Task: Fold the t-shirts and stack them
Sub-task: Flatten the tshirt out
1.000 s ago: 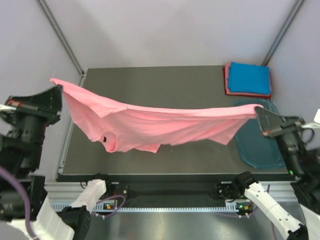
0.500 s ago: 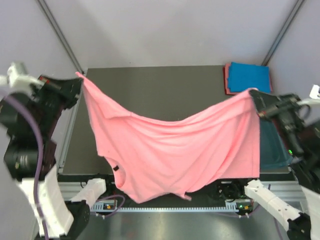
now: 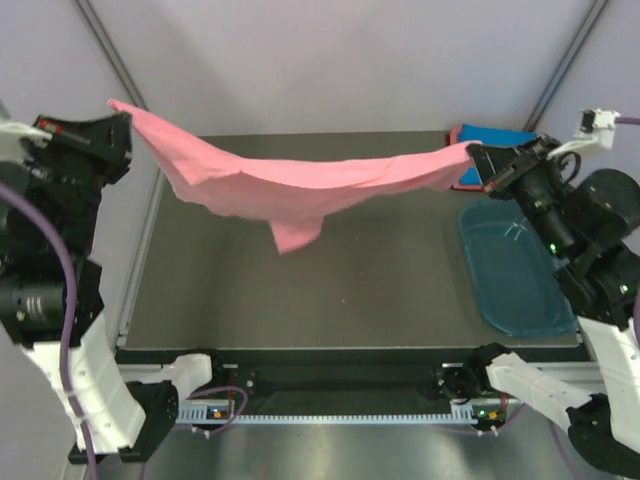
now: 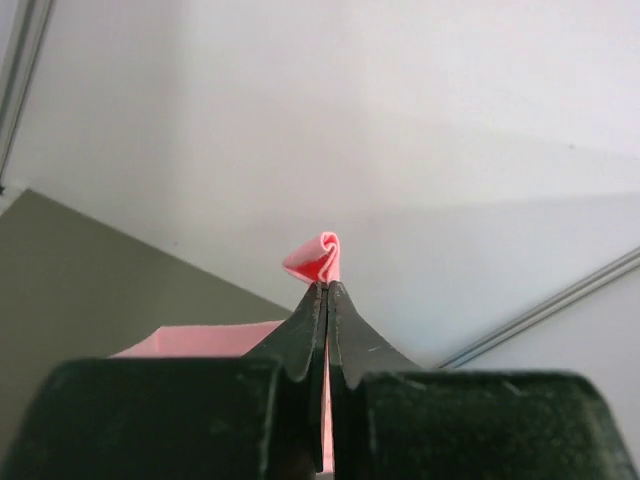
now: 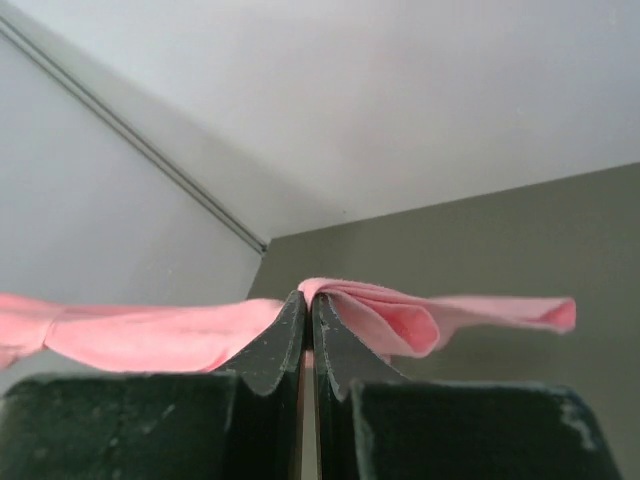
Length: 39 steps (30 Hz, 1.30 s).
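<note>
A salmon-pink t-shirt (image 3: pixel 300 185) hangs stretched in the air across the table, held at both ends. My left gripper (image 3: pixel 122 112) is shut on its left corner, high beyond the table's left edge; a curl of pink cloth (image 4: pixel 318 257) pokes out past the left gripper (image 4: pixel 327 288). My right gripper (image 3: pixel 478 155) is shut on the right corner, and the pink cloth (image 5: pixel 380 312) drapes over the right gripper (image 5: pixel 307 297). A flap of the shirt hangs down in the middle. A folded bright blue t-shirt (image 3: pixel 497 134) lies on a reddish-pink one (image 3: pixel 463 184) at the back right, partly hidden by the right arm.
A translucent teal plastic tub (image 3: pixel 515 270) lies on the table's right side below the right arm. The dark grey table (image 3: pixel 350 290) stretches beneath the hanging shirt. Grey walls and metal frame posts (image 3: pixel 120 70) close in the back corners.
Both grippers swung up and toward the back with the pink shirt. Its body, which hung down over the front edge half a second ago, now stretches nearly flat above the table's back half.
</note>
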### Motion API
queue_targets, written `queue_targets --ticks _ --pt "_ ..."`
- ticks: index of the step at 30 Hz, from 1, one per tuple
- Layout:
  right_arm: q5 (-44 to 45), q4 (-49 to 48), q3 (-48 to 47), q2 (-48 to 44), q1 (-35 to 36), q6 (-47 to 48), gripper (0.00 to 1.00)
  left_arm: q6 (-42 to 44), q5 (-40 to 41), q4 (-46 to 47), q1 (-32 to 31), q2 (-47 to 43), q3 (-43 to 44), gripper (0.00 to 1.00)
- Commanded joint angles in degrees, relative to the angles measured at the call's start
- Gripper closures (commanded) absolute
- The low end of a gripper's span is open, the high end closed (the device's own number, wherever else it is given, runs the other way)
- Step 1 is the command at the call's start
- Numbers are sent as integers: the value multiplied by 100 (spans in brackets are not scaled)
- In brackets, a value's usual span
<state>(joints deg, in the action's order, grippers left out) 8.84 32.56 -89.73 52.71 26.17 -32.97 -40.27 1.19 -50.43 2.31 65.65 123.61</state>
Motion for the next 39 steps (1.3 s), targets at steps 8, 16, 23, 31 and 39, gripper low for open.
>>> queue_targets --ticks 8,16,23,31,39 --pt "-243 988 632 -1903 -25 -490 100 107 891 -1036 7 -1413 31 100" --pt "-67 1491 580 -2845 -33 -833 100 -60 734 -1004 -2 -1916 225 100" --pt "478 718 702 -1819 -33 -571 100 107 241 411 -2 -1073 -714 100" --pt "1032 -1457 2344 36 -68 -201 100 99 215 2791 7 -117 -4062 100" --pt "93 -3430 2454 3388 -666 -341 100 133 -345 4822 -55 2740 -4620 100"
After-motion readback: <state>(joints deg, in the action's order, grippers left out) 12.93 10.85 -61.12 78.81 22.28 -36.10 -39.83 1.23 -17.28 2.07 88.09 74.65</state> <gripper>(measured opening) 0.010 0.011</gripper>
